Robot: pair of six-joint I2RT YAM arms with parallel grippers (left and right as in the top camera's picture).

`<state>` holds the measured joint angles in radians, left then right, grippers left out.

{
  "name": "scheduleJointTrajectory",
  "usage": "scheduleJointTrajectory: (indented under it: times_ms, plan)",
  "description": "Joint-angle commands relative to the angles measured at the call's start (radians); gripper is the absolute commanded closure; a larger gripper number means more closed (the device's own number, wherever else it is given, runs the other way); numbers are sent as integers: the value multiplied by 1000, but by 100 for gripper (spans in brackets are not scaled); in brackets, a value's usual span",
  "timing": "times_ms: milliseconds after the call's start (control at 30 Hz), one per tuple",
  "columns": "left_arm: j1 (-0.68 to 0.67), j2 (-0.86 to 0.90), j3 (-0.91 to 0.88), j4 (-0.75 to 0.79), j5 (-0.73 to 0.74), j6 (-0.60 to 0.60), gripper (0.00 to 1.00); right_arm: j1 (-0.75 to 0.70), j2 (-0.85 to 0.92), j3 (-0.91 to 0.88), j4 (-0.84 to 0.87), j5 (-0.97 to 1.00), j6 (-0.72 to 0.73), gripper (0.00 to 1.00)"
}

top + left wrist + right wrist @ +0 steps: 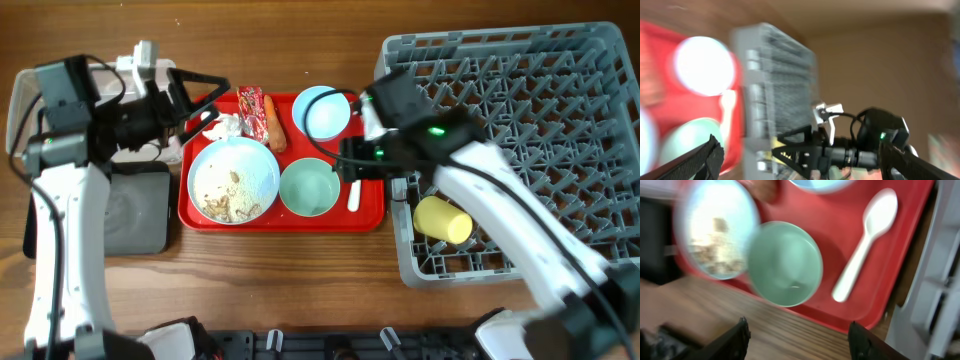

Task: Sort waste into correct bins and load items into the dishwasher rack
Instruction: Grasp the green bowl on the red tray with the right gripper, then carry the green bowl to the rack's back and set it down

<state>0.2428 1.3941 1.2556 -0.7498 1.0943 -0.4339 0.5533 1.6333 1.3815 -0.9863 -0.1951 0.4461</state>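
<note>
Pale green bowl (785,262), glossy and empty, sits on the red tray (840,225), white spoon (865,240) just beside it there. Both left gripper (800,145) and right gripper (799,327) gape, empty.

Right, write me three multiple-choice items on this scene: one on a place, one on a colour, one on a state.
1. The yellow cup lies: A) on the red tray; B) in the grey rack; C) on the table.
2. The spoon is: A) white; B) yellow; C) black.
3. The right gripper is: A) open and empty; B) shut on the spoon; C) shut on the cup.

Answers: B, the cup rests among the rack's pegs. A, it shows white against the red tray. A, its fingers stand wide apart over the table, with nothing between them.
</note>
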Motion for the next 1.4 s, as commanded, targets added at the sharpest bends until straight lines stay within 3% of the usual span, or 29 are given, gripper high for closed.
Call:
scheduleJointTrajectory:
  times_ms: [0,67,200,300,533,667,833,1000,1133,1367]
  plan:
    - [39,-113,8,-92,-476,-24,0,9,177,1,41,119,85,37]
    - [55,-150,8,-151,-672,-24,0,10,240,1,74,53,43,40]
    - [89,-184,8,-218,-904,-23,0,24,318,1,112,2,25,46]
    - [96,-182,8,-228,-932,-23,0,25,336,1,116,2,28,58]
    - [96,-180,8,-229,-932,-23,0,31,360,-6,151,-27,30,60]
    - [96,-180,8,-229,-932,-23,0,29,367,-6,145,-11,55,96]
    - [96,-180,8,-229,-932,-23,0,10,271,21,92,87,80,96]
    - [96,-180,8,-229,-932,-23,0,-15,45,66,53,377,77,95]
    - [96,-180,8,-229,-932,-23,0,-18,-137,67,77,873,77,96]
    - [96,-180,8,-229,-932,-23,0,-122,-130,65,110,1403,-30,96]
